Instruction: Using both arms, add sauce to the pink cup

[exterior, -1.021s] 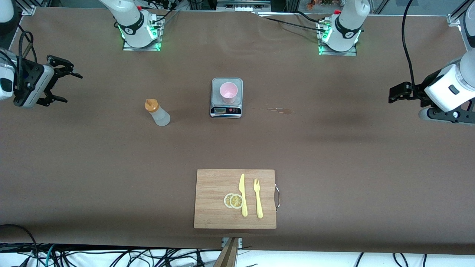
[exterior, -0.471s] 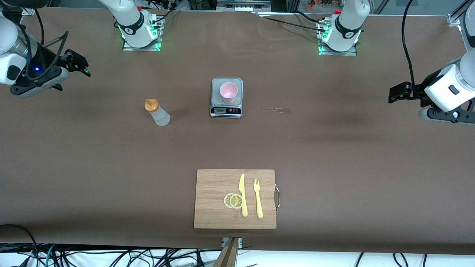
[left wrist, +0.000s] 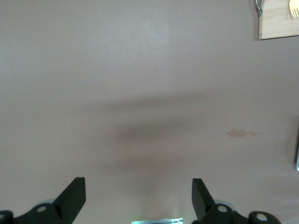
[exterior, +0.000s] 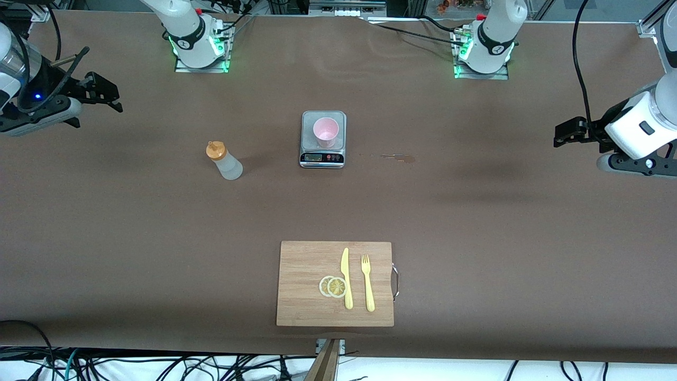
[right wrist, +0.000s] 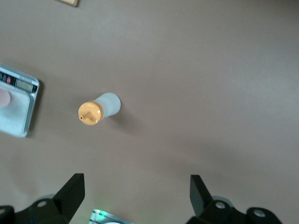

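Standing upright on the scale [exterior: 323, 138], the cup [exterior: 325, 132] holds contents that cannot be judged. The right gripper [exterior: 100, 94] hangs over the table's right-arm end, fingers spread, empty. The bottle [exterior: 224, 161], translucent with an orange cap, stands beside the scale toward that end. The left gripper [left wrist: 138, 200] waits, released, over the other end. This fits either before pouring or after; neither settles a next move.
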